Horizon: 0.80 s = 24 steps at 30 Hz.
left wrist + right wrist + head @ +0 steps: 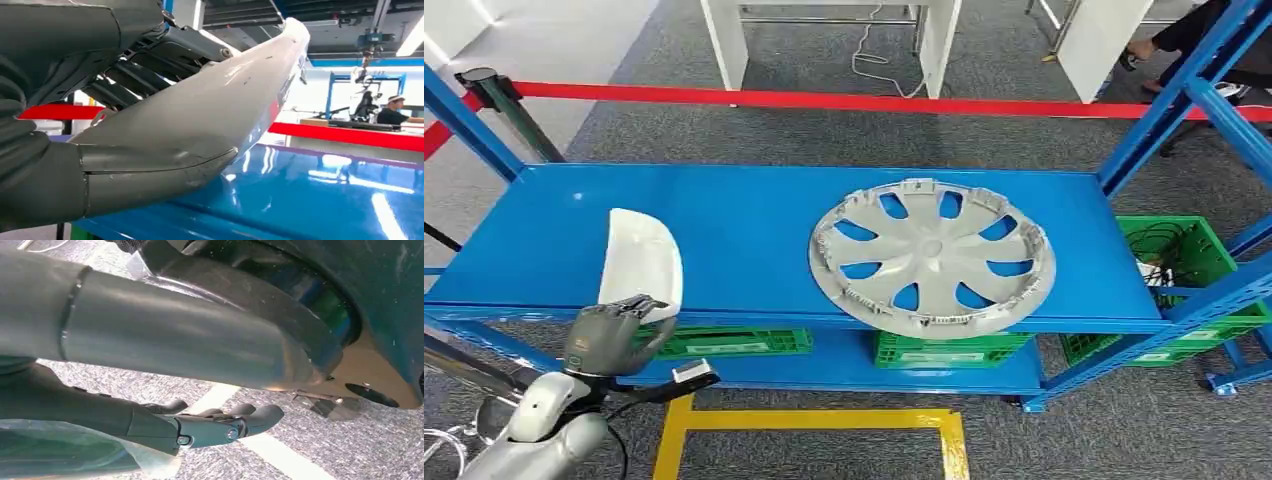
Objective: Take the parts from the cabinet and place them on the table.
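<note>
Left robot hand: fingers closed on near end of white curved part, left side of blue shelf. Grey wheel cover: flat, right of part. Right robot hand: fingers extended, holding nothing.

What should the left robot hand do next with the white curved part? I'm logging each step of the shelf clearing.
Probably lift it off the blue shelf. The left robot hand grips the near end of the white curved part, thumb under it in the wrist view, while the part lies low over the shelf.
</note>
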Motion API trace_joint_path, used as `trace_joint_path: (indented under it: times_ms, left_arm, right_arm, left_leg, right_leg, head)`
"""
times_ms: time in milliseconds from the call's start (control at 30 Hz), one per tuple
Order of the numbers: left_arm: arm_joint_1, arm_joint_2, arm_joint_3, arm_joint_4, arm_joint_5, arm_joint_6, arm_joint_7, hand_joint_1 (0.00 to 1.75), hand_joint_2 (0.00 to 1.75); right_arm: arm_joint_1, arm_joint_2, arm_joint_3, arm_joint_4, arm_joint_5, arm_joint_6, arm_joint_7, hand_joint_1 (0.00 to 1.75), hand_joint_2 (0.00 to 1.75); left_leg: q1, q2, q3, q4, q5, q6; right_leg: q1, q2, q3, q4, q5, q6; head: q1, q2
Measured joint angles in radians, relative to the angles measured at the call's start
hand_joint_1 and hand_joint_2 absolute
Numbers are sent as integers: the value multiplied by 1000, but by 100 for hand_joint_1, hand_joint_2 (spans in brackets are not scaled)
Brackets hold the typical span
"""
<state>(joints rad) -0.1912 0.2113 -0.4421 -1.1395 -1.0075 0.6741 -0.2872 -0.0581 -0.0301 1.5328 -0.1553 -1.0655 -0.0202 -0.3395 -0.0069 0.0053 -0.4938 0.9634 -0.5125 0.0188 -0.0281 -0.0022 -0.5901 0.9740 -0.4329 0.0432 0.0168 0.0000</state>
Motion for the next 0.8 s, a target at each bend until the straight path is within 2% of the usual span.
trace_joint_path:
  times_ms: [267, 400, 567, 800]
  left_arm:
    - [18, -1, 27, -45, 17, 9, -5, 175, 175]
    - [28, -1, 46, -72, -12, 16, -23, 175, 175]
    - [56, -10, 101, -148, -66, 18, -68, 175, 175]
    - [85, -26, 181, -281, -82, 20, -119, 175, 175]
  right_arm:
    - [-3, 0, 0, 0, -2, 0, -4, 0, 0]
    - [-4, 0, 0, 0, -4, -1, -4, 0, 0]
    - [-4, 0, 0, 0, -11, -2, -6, 0, 0]
    - [-4, 0, 0, 0, -15, -2, -11, 0, 0]
  left_leg:
    - [0, 0, 0, 0, 0, 0]
    - [0, 0, 0, 0, 0, 0]
    - [0, 0, 0, 0, 0, 0]
    - [0, 0, 0, 0, 0, 0]
  right_leg:
    - [0, 0, -1, 0, 0, 0]
    - [0, 0, -1, 0, 0, 0]
    - [0, 0, -2, 0, 0, 0]
    - [0, 0, -2, 0, 0, 0]
  head:
    - [0, 0]
    - [0, 0]
    - [0, 0]
    - [0, 0]
